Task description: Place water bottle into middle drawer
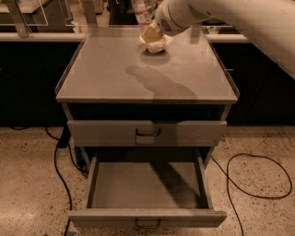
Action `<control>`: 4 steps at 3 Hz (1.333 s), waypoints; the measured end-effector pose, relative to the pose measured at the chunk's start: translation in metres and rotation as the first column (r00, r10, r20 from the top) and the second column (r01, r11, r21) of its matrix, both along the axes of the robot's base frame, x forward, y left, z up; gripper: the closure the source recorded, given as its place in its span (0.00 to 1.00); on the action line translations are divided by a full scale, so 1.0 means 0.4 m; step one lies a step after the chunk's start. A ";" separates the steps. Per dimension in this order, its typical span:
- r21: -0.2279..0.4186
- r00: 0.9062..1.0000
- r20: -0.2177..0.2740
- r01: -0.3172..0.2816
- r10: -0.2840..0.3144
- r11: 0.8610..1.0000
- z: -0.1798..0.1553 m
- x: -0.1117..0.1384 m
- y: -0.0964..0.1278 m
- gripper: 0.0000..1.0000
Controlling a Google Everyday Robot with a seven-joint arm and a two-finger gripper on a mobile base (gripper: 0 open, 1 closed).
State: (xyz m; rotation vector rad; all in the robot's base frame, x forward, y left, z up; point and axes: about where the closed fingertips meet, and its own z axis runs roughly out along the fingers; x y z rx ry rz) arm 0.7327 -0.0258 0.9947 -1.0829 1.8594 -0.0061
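Observation:
The water bottle (142, 11), clear with a red-and-white label band, is at the top edge of the camera view, lifted above the back of the cabinet top (115, 69). My gripper (148, 30) is shut on its lower part, with a tan finger (150, 35) showing just above the white bowl (156, 45). The bottle's cap is out of view. The middle drawer (99, 184) is pulled open below and empty, with its dark handle (147, 225) at the bottom edge.
The upper grey drawer (106, 132) is closed. The white bowl stands at the back middle of the cabinet top. Black cables lie on the speckled floor at the left (57, 161) and right (251, 184). Dark counters run behind the cabinet.

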 end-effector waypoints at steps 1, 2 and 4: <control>-0.051 0.999 0.019 0.051 -0.050 0.997 0.058 -0.065 -0.069 1.00; -0.080 0.996 0.031 0.090 -0.088 0.993 0.089 -0.097 -0.109 1.00; -0.110 0.977 0.098 0.200 -0.190 0.974 0.197 -0.189 -0.218 1.00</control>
